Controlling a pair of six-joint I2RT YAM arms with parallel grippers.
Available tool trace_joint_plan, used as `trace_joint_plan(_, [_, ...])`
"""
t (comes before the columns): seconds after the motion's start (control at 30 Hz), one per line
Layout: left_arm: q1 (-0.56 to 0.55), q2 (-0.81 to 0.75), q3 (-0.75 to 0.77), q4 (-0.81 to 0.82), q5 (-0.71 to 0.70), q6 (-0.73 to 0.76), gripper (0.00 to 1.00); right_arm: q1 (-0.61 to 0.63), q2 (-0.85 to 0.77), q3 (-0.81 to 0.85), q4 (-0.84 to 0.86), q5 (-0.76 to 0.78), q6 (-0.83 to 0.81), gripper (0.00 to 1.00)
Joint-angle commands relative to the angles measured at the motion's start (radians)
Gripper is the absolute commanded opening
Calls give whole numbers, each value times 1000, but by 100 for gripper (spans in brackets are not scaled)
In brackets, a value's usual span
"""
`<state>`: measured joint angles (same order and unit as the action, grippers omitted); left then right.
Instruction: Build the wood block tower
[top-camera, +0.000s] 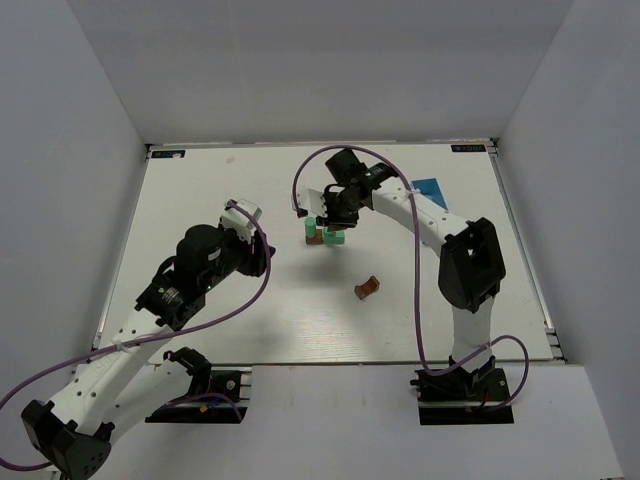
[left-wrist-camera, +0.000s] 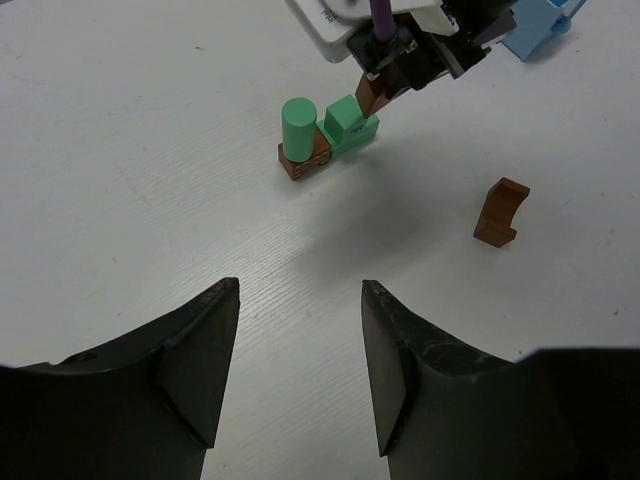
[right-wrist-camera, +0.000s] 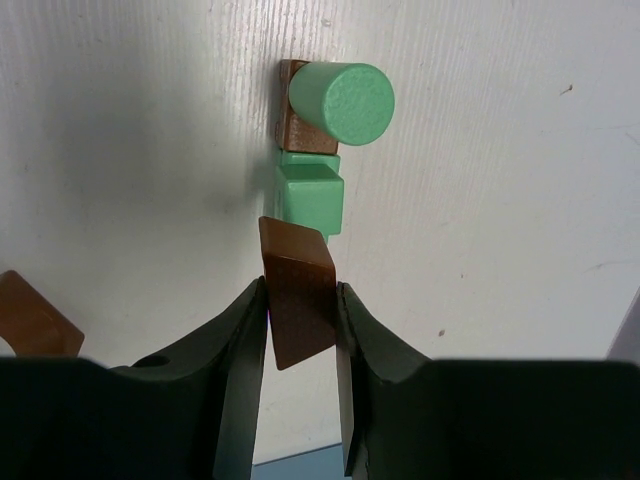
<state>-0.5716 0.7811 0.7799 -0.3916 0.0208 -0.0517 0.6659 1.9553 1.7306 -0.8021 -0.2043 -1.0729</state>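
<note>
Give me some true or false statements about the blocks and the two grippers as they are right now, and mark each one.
1. The right gripper grips a brown block. True.
2. The green cylinder lies on its side. False: it stands upright on a brown base block.
3. The left gripper carries a green block. False: it is open and empty.
4. A curved brown piece lies alone, apart from the tower. True.
</note>
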Motion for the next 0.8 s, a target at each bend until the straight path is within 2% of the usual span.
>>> trace_joint_plan(0.0, [-2, -14, 1, -4, -10, 4, 62, 11, 27, 50, 20, 23, 24, 0])
trace_joint_plan(0.77, [-2, -14, 1, -4, -10, 4, 62, 23, 126, 145, 6, 37, 25, 0])
